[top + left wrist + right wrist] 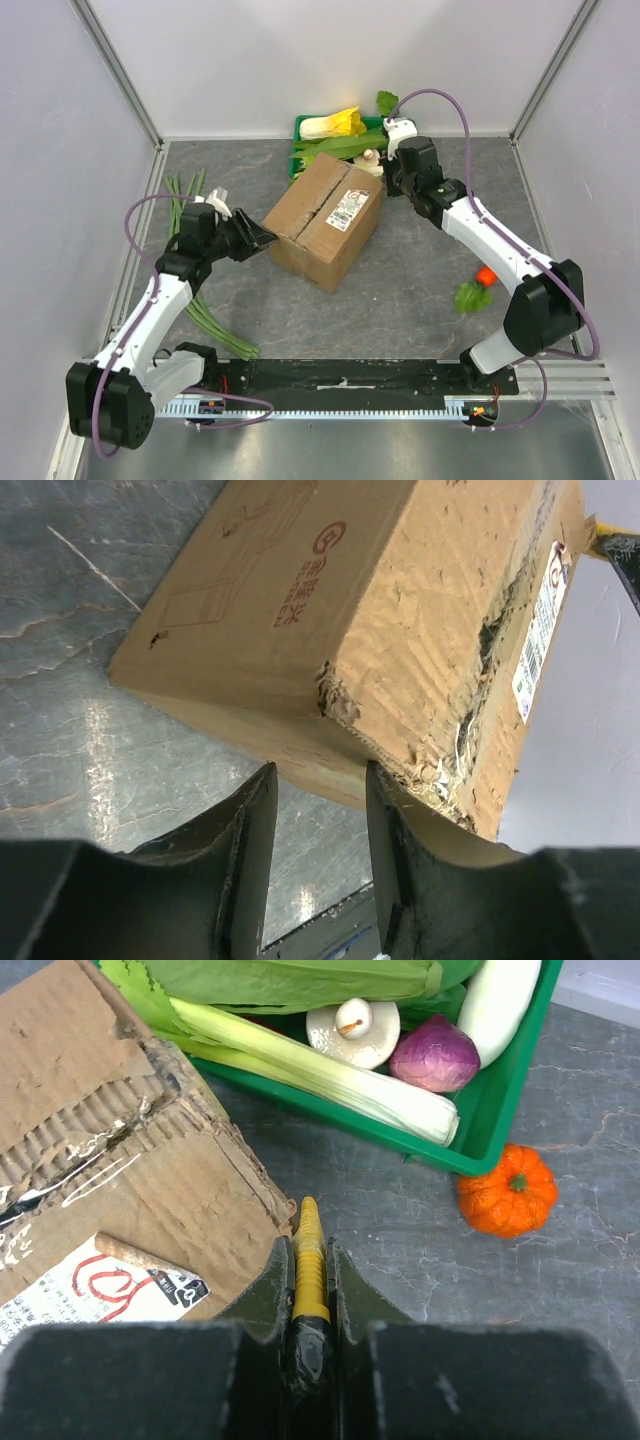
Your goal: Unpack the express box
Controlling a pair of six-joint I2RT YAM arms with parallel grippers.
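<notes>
The left gripper (318,780) is gaping beside the express box (325,215) corner nearest the worktop's left edge; the right gripper (308,1250) is clamping a yellow tool (308,1225).

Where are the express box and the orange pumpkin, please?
express box (312,205), top external view, on its top face.
orange pumpkin (500,1198), right wrist view, on its ribbed body.
</notes>
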